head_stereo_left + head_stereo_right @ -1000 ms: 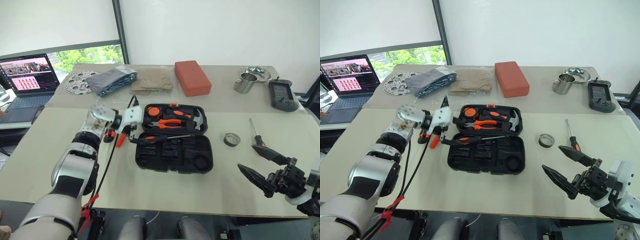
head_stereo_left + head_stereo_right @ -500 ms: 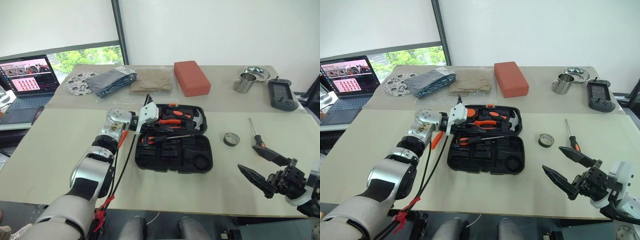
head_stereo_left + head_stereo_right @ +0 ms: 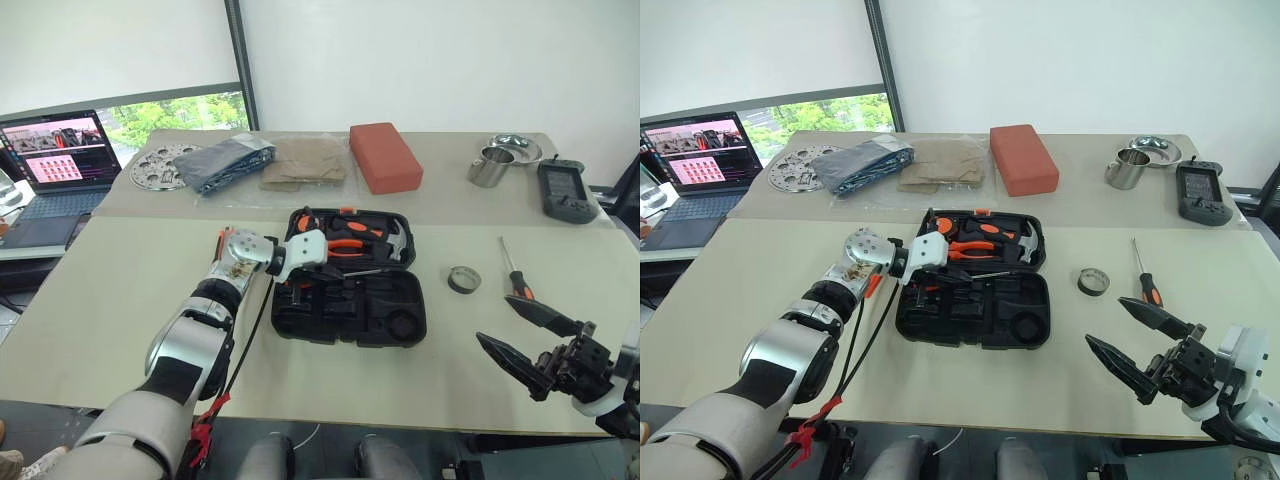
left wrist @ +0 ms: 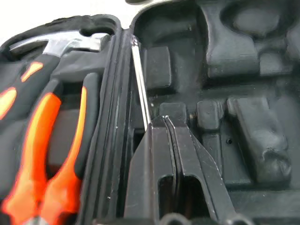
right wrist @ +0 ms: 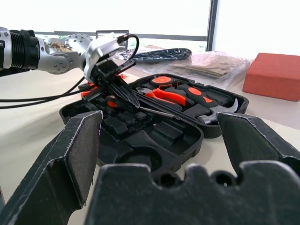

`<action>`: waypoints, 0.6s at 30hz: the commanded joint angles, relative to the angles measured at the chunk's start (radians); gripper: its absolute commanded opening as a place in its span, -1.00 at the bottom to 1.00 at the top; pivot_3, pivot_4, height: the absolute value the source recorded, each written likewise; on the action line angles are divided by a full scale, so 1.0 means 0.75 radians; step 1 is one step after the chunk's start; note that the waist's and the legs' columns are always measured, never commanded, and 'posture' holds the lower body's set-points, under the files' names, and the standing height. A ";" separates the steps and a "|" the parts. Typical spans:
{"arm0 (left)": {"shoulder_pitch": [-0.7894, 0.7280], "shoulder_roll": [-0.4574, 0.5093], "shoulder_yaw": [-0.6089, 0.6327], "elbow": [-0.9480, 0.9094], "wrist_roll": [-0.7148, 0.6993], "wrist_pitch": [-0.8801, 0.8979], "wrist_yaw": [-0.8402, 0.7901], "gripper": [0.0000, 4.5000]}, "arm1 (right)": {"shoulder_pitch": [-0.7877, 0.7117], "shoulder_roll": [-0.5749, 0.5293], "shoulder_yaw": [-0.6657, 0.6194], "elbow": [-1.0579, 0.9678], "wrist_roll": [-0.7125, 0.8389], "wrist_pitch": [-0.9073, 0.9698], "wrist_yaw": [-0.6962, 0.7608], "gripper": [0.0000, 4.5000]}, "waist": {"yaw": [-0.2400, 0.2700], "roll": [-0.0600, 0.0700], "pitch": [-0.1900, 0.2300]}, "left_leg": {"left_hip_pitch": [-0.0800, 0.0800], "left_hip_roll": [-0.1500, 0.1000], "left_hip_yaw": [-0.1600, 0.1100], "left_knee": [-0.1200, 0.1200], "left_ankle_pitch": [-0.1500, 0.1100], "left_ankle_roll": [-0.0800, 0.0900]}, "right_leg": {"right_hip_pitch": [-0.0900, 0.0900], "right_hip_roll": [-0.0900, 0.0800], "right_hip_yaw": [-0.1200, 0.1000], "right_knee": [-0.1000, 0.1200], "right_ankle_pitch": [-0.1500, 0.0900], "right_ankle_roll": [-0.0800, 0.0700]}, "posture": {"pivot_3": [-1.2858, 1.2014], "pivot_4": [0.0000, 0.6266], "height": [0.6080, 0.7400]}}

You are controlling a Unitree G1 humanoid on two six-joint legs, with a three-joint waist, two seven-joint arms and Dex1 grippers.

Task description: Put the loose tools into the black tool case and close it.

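Black tool case [image 3: 392,322] at mid-table, lying open and flat, hinge running across. Keeps orange-handled pliers [image 3: 346,243] and a steel-headed hammer [image 3: 396,240] in the far half; shows mostly bare moulded slots in the near half. One orange-and-black-handled screwdriver [image 3: 345,272] inside the case, lying along the hinge line with its steel shaft toward the robot's right. Left gripper [image 4: 165,121] down over the left end of the case, fingers [image 4: 154,154] clenched tight against each other, tips right at that shaft; cannot tell whether pinching the shaft or merely touching it. Right gripper [image 3: 492,318] low near the front right edge of the table, well apart from the case, released wide and grasping nothing. Second screwdriver [image 3: 513,265] out on the bare table to the right of the case, just beyond the right gripper, handle toward the robot. Small grey tape roll [image 3: 463,279] flat on the table between that screwdriver and the case, touching neither. Farther back: red-orange block [image 3: 385,155], clear bag of brown material [image 3: 305,160], dark folded cloth [image 3: 228,160], steel cup [image 3: 488,166], open laptop [image 3: 55,160] at far left.
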 commanded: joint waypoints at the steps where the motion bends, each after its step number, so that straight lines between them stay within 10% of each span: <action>1: 0.003 0.017 -0.081 0.066 0.120 -0.019 0.074 -0.98 | -0.009 -0.015 -0.030 -0.043 0.023 -0.004 -0.001 1.00 | -0.001 0.000 0.000 | 0.000 0.000 0.000 0.000 0.000 0.000 | 0.000 0.000 0.000 0.000 0.000 0.000 | 0.03 -0.52 1.00; 18: -0.045 -0.042 0.272 0.049 -0.233 0.194 -0.078 -0.98 | 0.002 -0.009 -0.027 -0.057 0.024 -0.001 -0.010 1.00 | -0.004 0.002 -0.001 | -0.002 0.000 -0.001 0.001 0.000 0.000 | -0.007 0.001 0.000 0.001 0.000 0.000 | 0.03 -0.52 1.00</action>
